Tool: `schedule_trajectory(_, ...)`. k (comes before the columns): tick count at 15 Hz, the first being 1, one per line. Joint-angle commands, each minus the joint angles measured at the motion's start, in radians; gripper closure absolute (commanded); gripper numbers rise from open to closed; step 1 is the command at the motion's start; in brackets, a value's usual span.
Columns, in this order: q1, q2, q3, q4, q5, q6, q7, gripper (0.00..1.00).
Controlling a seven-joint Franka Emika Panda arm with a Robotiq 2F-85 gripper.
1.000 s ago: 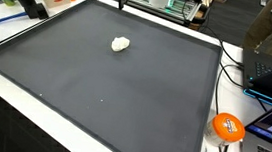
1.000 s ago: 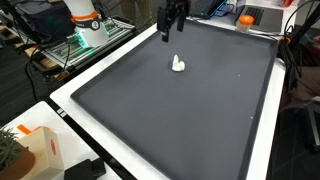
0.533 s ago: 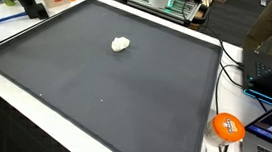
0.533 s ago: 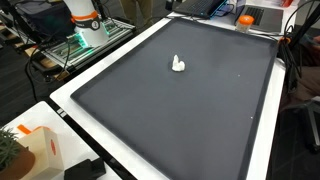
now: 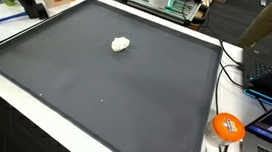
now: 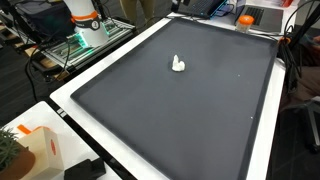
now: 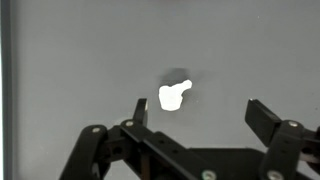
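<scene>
Below, between spread fingers (image 7: 262,118), white lump (image 7: 174,97).

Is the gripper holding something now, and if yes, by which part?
Nothing is held. In the wrist view the gripper is open, with empty space between its fingers. The small white lump lies on the dark mat below, untouched.
</scene>
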Motion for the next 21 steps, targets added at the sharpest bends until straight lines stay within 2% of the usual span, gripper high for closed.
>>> schedule_trajectory(1, 0.034, 0.174, 0.002, 0.207, -0.014, -0.174, 0.100, 0.00)
schedule_trajectory(6, 0.051, 0.366, -0.032, 0.401, -0.023, -0.267, 0.136, 0.00)
schedule_trajectory(9, 0.051, 0.437, -0.063, 0.419, -0.060, -0.231, 0.147, 0.00)
schedule_trajectory(10, 0.048, 0.384, -0.051, 0.376, -0.032, -0.223, 0.128, 0.00)
schedule_trajectory(16, 0.051, 0.397, -0.055, 0.391, -0.033, -0.221, 0.126, 0.00)
schedule_trajectory(21, 0.052, 0.477, -0.065, 0.405, -0.033, -0.228, 0.149, 0.00)
